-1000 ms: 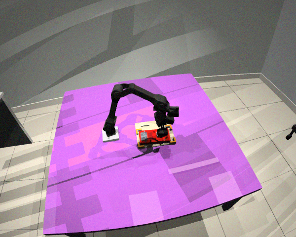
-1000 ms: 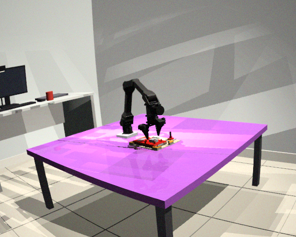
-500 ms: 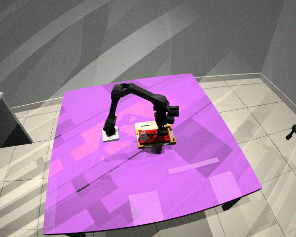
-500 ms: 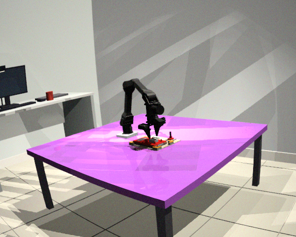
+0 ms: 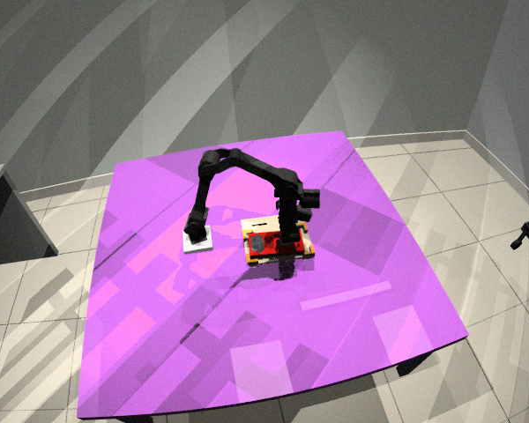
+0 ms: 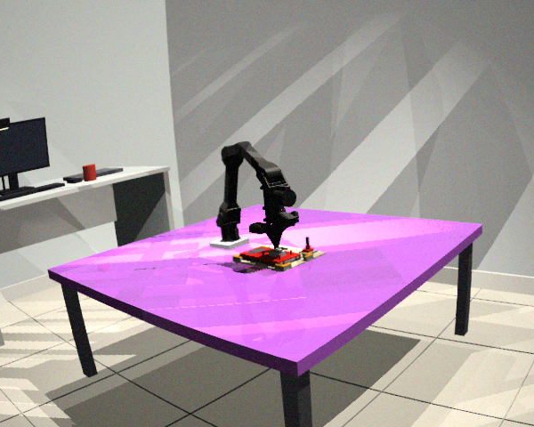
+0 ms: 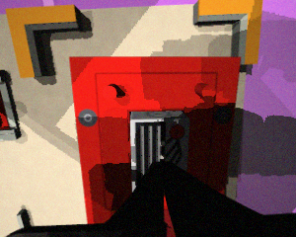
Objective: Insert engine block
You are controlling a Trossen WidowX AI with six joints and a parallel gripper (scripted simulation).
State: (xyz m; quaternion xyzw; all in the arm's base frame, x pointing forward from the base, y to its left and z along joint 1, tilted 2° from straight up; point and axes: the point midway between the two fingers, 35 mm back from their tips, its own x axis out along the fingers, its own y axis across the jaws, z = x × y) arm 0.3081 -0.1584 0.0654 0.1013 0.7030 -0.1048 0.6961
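Note:
The red car body (image 5: 280, 248) (image 6: 266, 256) (image 7: 118, 64) lies on the cream base board. The grey and white engine block (image 6: 279, 253) (image 7: 149, 138) sits in its opening, with its ribbed, slotted part toward the left in the wrist view. In the exterior view its top shows a little above the body; I cannot tell whether it is fully down. My gripper (image 6: 276, 245) (image 7: 161, 169) is shut and empty, its tips together just over the block. They hide the block's near part in the wrist view. Whether they touch it is unclear.
The cream base board (image 5: 253, 224) (image 7: 44, 183) carries orange corner brackets (image 5: 310, 254) (image 7: 19, 49) around the body. A red piece with a dark upright post (image 6: 307, 244) stands beside the body. The arm's white base plate (image 5: 197, 248) (image 6: 218, 244) is on the table.

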